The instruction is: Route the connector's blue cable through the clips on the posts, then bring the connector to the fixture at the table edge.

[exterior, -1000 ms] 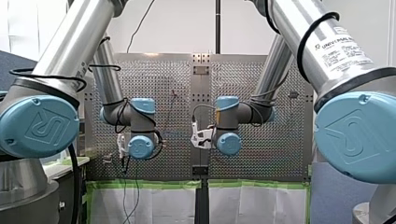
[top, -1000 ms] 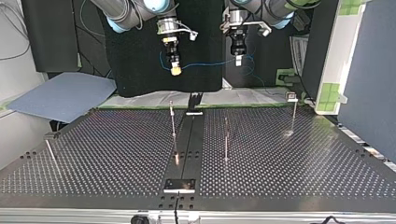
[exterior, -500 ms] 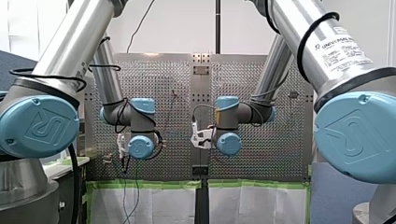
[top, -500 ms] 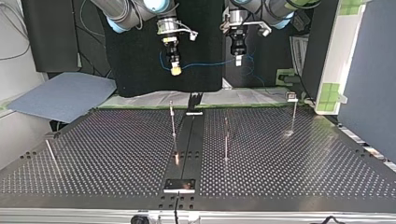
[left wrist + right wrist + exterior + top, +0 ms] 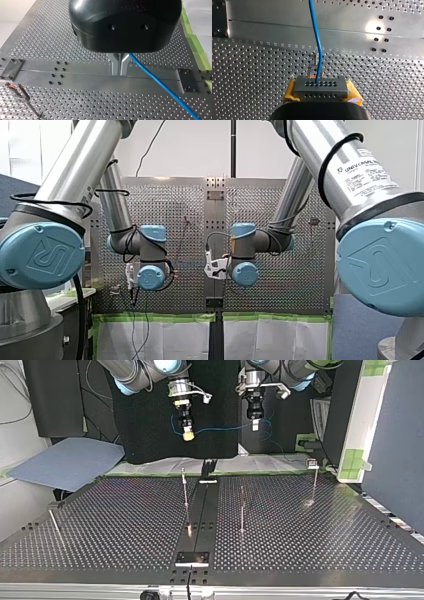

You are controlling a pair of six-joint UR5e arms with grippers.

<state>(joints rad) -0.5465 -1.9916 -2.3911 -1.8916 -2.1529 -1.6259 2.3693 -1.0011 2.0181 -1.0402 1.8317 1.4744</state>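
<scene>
Step in hand: pre-routing. No post clip carries cable yet, by my reading. Right gripper (image 5: pixel 187 434), yellow pads, has its fingers clamped on the grey connector (image 5: pixel 321 87), held high over the desk (image 5: pixel 300 535). Left gripper (image 5: pixel 119 71) fingers are near-closed on the blue cable (image 5: pixel 160 85), which spans betw. both grippers. Next move req.: lower the span into the first post (image 5: pixel 185 487) clip. Legible: "UNIVERSAL ROBOTS" label (image 5: pixel 367 172) on right arm; rail numerals too small to read.

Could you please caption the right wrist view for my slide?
My right gripper holds the grey connector, its blue cable leading away over the perforated table.
</scene>
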